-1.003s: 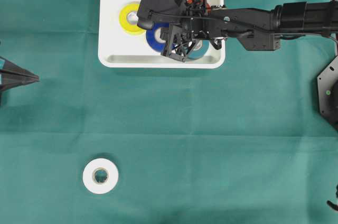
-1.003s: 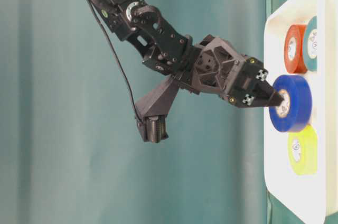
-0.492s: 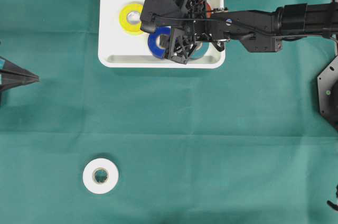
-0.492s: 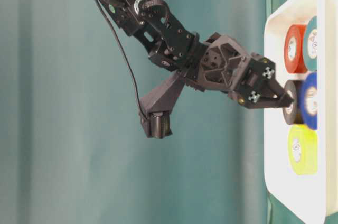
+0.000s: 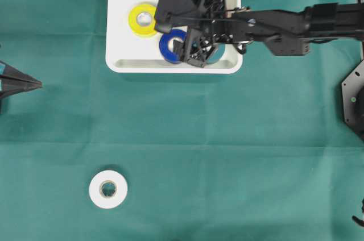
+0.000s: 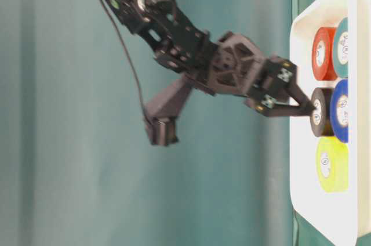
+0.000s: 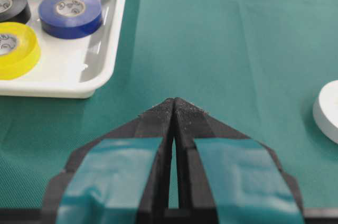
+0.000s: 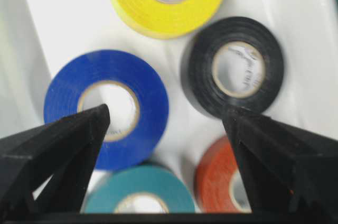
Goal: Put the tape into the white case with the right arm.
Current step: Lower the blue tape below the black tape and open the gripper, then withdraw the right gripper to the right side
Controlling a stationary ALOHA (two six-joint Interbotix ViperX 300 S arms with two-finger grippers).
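The white case [image 5: 119, 62] lies at the back of the green cloth and holds several tape rolls. In the right wrist view I see blue [image 8: 153, 102], black [image 8: 198, 71], yellow [image 8: 132, 2], teal [image 8: 140, 187] and red [image 8: 216, 176] rolls lying flat on the case floor [image 8: 53, 12]. My right gripper [image 8: 165, 115] hangs open just above them, fingertips spread over the blue and black rolls, holding nothing. It covers the case's middle [image 5: 187, 33] from overhead. A white tape roll [image 5: 108, 188] lies alone at the front left. My left gripper [image 7: 174, 102] is shut and empty.
The left gripper [image 5: 17, 83] rests at the left edge of the cloth, well apart from the case rim [image 7: 68, 86]. The white roll [image 7: 330, 110] shows at the right edge of its view. Part of a black mount [image 5: 354, 102] stands at the right edge.
The right gripper lowered the blue roll into the case beside the black roll, then opened and let it go. The left gripper and the white roll have not moved.
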